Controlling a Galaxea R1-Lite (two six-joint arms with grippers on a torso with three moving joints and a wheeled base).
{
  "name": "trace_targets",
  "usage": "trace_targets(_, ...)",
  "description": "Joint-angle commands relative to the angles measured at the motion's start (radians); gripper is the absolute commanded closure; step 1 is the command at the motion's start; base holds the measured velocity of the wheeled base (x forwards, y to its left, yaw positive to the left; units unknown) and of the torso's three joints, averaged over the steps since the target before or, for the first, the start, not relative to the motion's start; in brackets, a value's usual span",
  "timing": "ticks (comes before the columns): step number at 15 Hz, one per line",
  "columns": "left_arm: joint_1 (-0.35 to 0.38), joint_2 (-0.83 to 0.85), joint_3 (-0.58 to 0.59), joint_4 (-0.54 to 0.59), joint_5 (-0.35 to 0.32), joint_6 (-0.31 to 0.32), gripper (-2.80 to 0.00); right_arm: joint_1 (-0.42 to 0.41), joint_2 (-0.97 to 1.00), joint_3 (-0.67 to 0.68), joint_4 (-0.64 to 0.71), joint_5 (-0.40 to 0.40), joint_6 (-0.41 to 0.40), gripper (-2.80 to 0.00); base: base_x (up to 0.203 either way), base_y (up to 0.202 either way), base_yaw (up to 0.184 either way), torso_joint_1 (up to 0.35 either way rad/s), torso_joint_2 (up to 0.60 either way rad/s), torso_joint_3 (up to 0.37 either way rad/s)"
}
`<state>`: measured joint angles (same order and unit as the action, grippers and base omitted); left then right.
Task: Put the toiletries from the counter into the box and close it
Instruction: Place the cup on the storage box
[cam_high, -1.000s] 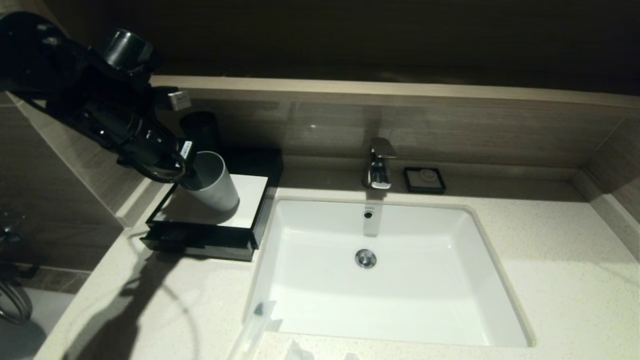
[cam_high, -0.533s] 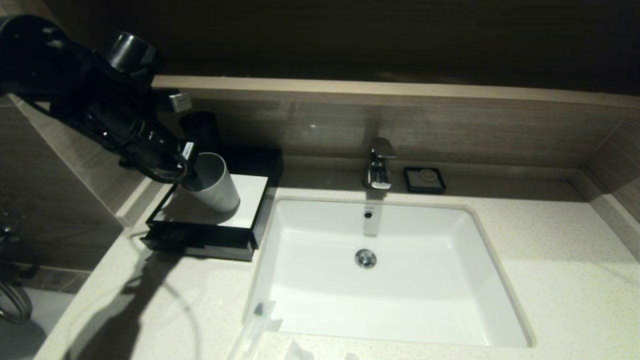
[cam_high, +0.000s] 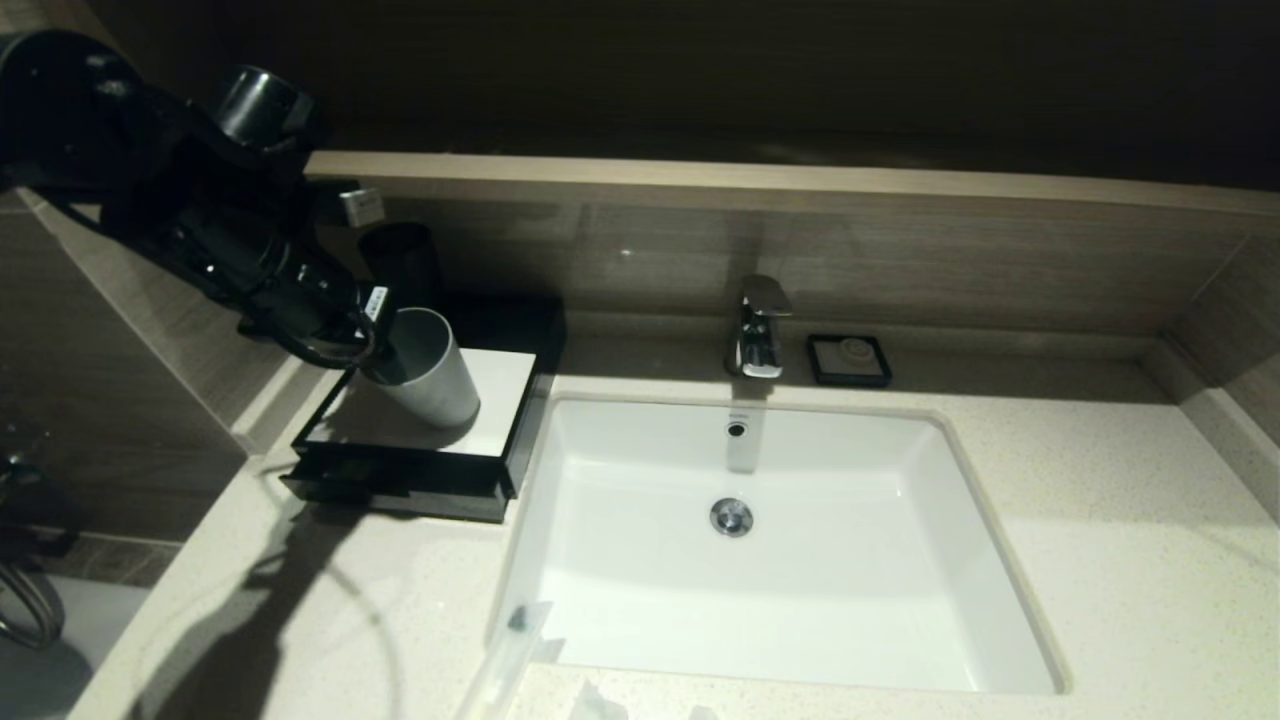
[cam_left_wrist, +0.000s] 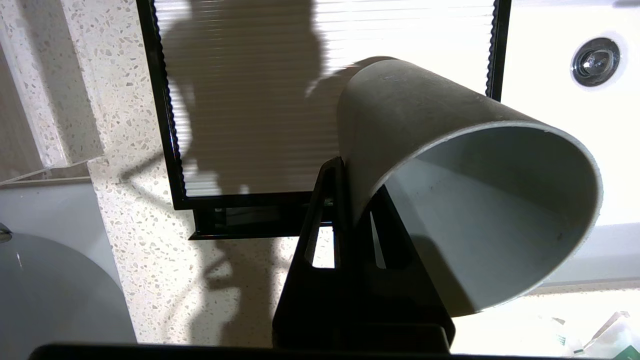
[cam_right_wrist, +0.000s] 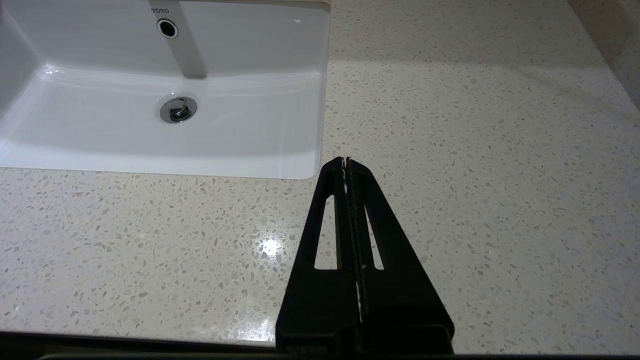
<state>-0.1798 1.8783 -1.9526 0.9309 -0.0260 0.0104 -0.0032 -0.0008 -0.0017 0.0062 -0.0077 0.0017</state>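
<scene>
My left gripper (cam_high: 377, 345) (cam_left_wrist: 350, 172) is shut on the rim of a grey tapered cup (cam_high: 432, 368) (cam_left_wrist: 450, 150). The cup is tilted over the white top panel of the black box (cam_high: 500, 395) (cam_left_wrist: 250, 100); I cannot tell whether its base touches the panel. The box's shallow front drawer (cam_high: 345, 482) (cam_left_wrist: 240, 222) stands slightly out. The toiletries (cam_high: 512, 648) (cam_left_wrist: 607, 330), clear-wrapped packets, lie on the counter (cam_high: 1150, 560) (cam_right_wrist: 500, 150) at the sink's near left corner. My right gripper (cam_right_wrist: 346, 161) hangs shut and empty over the counter, right of the sink (cam_high: 600, 480) (cam_right_wrist: 280, 130).
A chrome faucet (cam_high: 757, 330) and a small black soap dish (cam_high: 849, 360) stand behind the sink. A dark cup (cam_high: 402, 262) stands behind the box against the wood-grain wall, under the ledge (cam_high: 800, 180). A side wall (cam_high: 150, 330) closes in the left.
My left arm and the cup in its grip have sunk very slightly toward the box top. Nothing else has moved.
</scene>
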Motion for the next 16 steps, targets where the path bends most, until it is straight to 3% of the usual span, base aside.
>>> trace_targets(1,0.0,0.002,0.0,0.005,0.0,0.0,0.0,0.0,0.001,0.0,0.0,0.0,0.0,0.0,0.0,0.0,0.0,0.0,0.0,0.0)
trace_targets(16,-0.006,0.008,0.0,0.005,0.0,0.001,0.0,0.0,-0.001,0.0,0.0,0.0,0.0,0.0,0.0,0.0,0.0,0.0,0.0,0.0)
